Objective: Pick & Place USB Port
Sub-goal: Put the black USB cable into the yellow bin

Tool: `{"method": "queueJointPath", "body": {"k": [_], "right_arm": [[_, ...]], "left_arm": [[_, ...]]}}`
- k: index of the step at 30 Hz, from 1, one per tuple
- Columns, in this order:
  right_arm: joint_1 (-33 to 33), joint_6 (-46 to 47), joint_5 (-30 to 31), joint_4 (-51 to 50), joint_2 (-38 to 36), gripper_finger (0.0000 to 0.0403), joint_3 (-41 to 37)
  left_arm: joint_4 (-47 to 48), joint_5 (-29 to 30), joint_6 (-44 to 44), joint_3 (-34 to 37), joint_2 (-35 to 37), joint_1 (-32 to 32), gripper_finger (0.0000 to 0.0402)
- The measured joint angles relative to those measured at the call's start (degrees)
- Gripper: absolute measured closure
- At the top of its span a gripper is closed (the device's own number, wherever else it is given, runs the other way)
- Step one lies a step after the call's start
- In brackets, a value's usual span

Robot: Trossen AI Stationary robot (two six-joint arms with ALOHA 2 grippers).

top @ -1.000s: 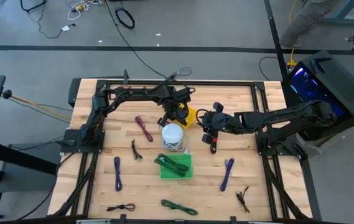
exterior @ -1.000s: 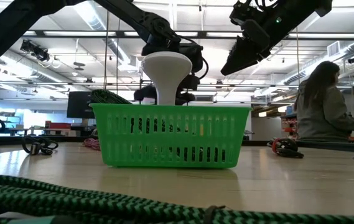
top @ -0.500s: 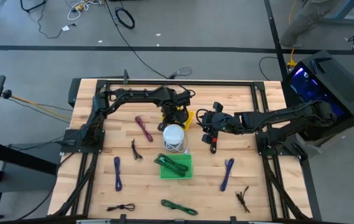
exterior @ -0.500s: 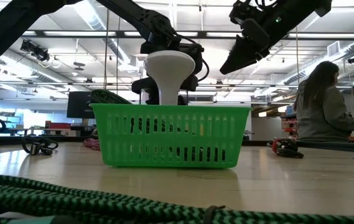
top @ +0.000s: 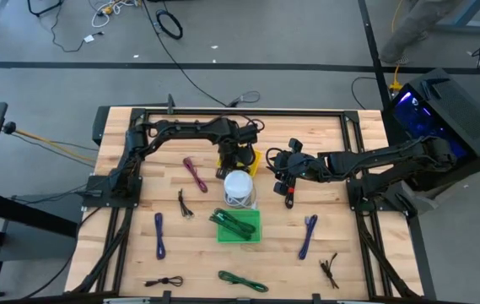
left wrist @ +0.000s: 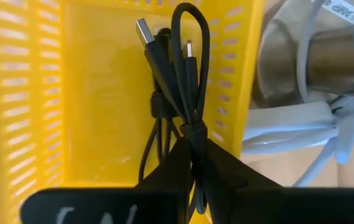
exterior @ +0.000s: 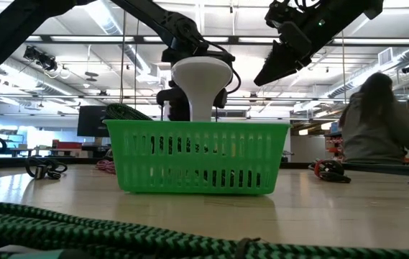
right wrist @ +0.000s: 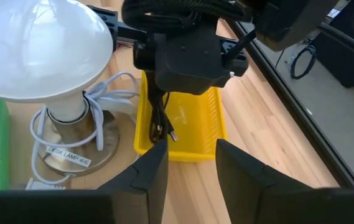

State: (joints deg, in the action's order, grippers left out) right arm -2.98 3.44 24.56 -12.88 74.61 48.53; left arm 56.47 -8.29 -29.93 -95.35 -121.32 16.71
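You're in an open industrial lab. Long ceiling strip lights run overhead, past the raised pincers. Loose black cables cross the grey concrete floor.

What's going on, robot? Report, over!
Left gripper shut on black USB cable, dangling it over yellow basket. Right gripper open, waiting beside the basket. White lamp close by, not blocking.

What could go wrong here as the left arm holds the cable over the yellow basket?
1. The bundled black USB cable hangs pinched low in the left gripper; its loop could snag on the fingers at release rather than drop into the yellow slotted plastic basket.
2. The white mushroom-shaped lamp stands right beside the basket; the arm could bump it.
3. The right gripper hovers open close by, so the two arms could collide.
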Motion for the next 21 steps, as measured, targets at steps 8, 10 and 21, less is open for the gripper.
{"method": "queueJointPath", "body": {"k": [8, 10, 21], "right_arm": [[0.0, -0.3, 0.0, 0.0, 0.0, 0.0268, 0.0], [0.0, -0.3, 0.0, 0.0, 0.0, 0.0268, 0.0], [0.0, -0.2, 0.0, 0.0, 0.0, 0.0268, 0.0]], "left_arm": [[2.3, -1.0, 3.2, 0.0, 0.0, 0.0, 0.0380], [2.4, -1.0, 4.5, 0.0, 0.0, 0.0, 0.0379], [3.5, -4.7, 8.4, 0.0, 0.0, 0.0, 0.0378]]}}
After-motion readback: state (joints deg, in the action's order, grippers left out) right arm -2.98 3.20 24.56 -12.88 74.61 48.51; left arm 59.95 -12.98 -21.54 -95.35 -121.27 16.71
